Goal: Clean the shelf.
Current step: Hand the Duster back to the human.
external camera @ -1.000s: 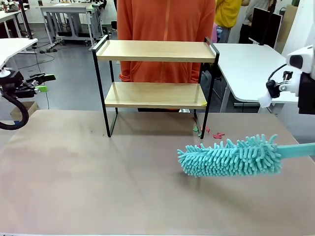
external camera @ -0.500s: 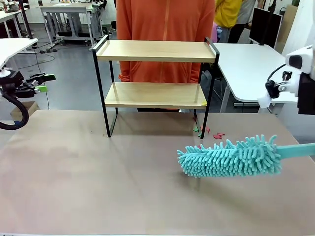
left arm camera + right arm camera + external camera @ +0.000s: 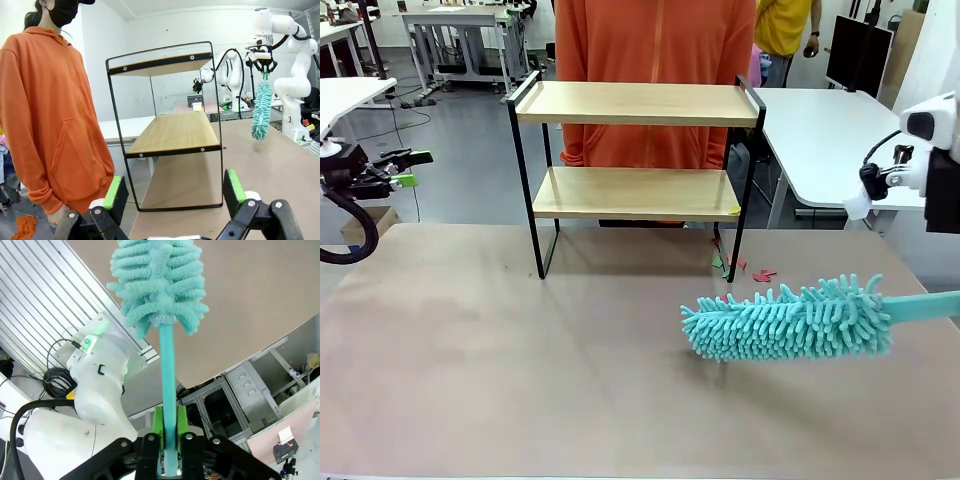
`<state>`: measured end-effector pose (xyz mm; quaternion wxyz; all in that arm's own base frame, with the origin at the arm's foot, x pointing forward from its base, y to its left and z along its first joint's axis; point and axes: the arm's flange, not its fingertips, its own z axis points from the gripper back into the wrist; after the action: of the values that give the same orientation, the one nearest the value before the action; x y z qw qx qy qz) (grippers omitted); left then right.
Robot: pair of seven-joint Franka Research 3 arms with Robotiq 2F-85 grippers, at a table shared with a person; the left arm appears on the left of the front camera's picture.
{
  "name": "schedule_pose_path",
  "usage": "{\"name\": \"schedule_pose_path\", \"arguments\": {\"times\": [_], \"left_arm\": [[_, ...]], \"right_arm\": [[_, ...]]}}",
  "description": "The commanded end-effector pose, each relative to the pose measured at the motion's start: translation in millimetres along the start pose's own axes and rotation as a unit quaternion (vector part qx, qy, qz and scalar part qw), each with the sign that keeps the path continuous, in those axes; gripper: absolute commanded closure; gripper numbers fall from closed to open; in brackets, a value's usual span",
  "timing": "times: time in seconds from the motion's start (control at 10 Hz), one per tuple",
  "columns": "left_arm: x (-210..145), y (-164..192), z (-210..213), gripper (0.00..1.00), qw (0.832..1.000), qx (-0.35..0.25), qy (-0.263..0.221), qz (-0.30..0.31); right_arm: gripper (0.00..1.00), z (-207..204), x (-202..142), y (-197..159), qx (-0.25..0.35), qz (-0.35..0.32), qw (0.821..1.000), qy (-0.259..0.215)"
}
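Observation:
The shelf [image 3: 637,104] stands at the table's far middle, two light wooden boards in a thin black frame; the left wrist view shows the shelf [image 3: 175,132] end-on. A teal fluffy duster [image 3: 785,320] hovers low over the table, right of centre, its handle running off the right edge. My right gripper [image 3: 169,427] is shut on the duster's handle [image 3: 167,370], with the duster head [image 3: 160,277] pointing away over the table. From the left wrist, the duster [image 3: 261,107] hangs below the right gripper [image 3: 264,67]. My left gripper [image 3: 412,168] sits open at the far left, off the table, with its green pads [image 3: 116,192] wide apart.
A person in an orange hoodie [image 3: 655,50] stands close behind the shelf. Small red and green scraps [image 3: 750,270] lie on the brown table [image 3: 520,350] by the shelf's right front leg. A white table [image 3: 820,130] stands at the back right.

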<state>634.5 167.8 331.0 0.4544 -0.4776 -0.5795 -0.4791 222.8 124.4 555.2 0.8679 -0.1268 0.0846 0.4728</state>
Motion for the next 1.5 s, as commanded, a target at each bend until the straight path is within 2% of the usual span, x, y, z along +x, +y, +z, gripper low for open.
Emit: {"name": "schedule_pose_path", "arguments": {"times": [0.0, 0.2, 0.3, 0.4, 0.7, 0.9, 1.0, 1.2, 1.3, 1.4], "left_arm": [[8.9, -20.6, -14.7, 0.0, 1.0, -0.004, 0.006, 0.018], [26.6, -58.3, -41.3, 0.0, 0.999, 0.005, 0.024, 0.032], [39.8, -95.2, -66.2, 0.0, 0.999, -0.009, 0.045, 0.022], [48.9, -119.8, -79.1, 0.0, 0.999, -0.015, 0.045, 0.026], [59.8, -191.9, -109.5, 0.0, 0.998, -0.002, 0.028, 0.063], [60.0, -232.7, -129.8, 0.0, 0.997, 0.02, 0.02, 0.079], [56.6, -246.2, -140.9, 0.0, 0.994, 0.042, 0.021, 0.094], [50.1, -266.2, -162.8, 0.0, 0.993, 0.05, 0.022, 0.102], [43.2, -263.9, -170.9, 0.0, 0.993, 0.045, 0.021, 0.108], [31.6, -251.5, -175.4, 0.0, 0.992, -0.004, 0.051, 0.116]], "right_arm": [[0.87, 7.8, 5.5, -22.3, -0.016, 0.038, 0.999, -0.031], [0.87, 11.6, 7.6, -52.2, -0.016, 0.098, 0.992, -0.084], [0.87, 11.2, 8.5, -69.9, -0.029, 0.134, 0.983, -0.119], [0.87, 11.2, 13.1, -81.5, -0.035, 0.155, 0.976, -0.146], [0.87, 4.3, 35.0, -116.3, -0.054, 0.242, 0.941, -0.23], [0.87, -6.5, 49.5, -131.8, -0.065, 0.274, 0.914, -0.292], [0.87, -11.7, 57.9, -135.8, -0.061, 0.291, 0.907, -0.3], [0.87, -19.8, 67.9, -141.1, -0.05, 0.313, 0.895, -0.315], [0.87, -19.8, 68.7, -140.5, -0.05, 0.309, 0.896, -0.316], [0.87, -20.0, 67.9, -141.2, -0.029, 0.293, 0.911, -0.289]]}}
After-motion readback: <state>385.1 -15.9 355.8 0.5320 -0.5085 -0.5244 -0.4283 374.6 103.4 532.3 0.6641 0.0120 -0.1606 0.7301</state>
